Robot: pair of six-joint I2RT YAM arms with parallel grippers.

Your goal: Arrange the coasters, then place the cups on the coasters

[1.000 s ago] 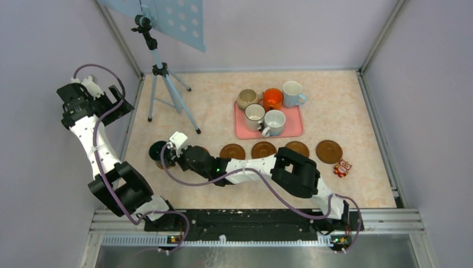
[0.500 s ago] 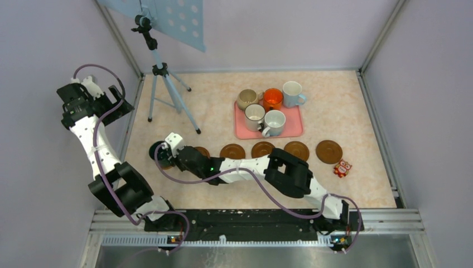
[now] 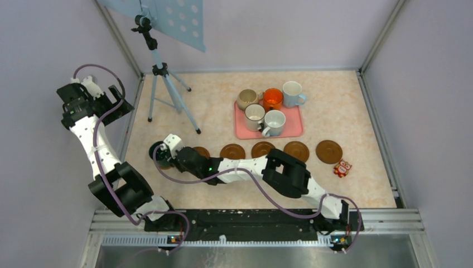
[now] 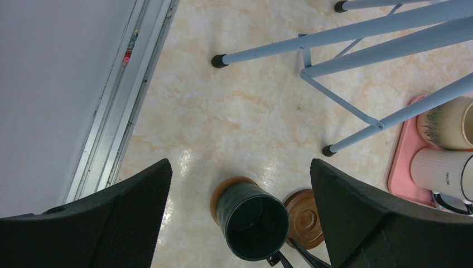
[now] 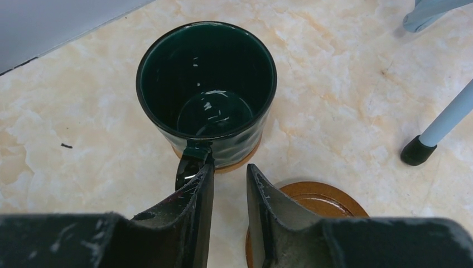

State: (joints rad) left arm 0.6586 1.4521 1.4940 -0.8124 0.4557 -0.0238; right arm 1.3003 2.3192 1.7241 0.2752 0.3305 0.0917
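Observation:
A dark green cup stands upright on the tan coaster at the left end of the coaster row. My right gripper is just behind its handle, open a little, with nothing between the fingers; the handle lies outside the left finger. Several dark brown coasters run rightward in a line, the nearest one under my right finger. The beige, orange and whitish cups sit at the pink tray. My left gripper hangs wide open, high by the left wall.
A light-blue tripod stands at the back left, one foot close to the green cup. A small red owl figurine sits at the right end of the coaster row. Metal rails edge the table.
My right gripper's jaws have parted slightly and come down closer to the green cup's handle. The arm shifted a little to the left. The left arm has not moved.

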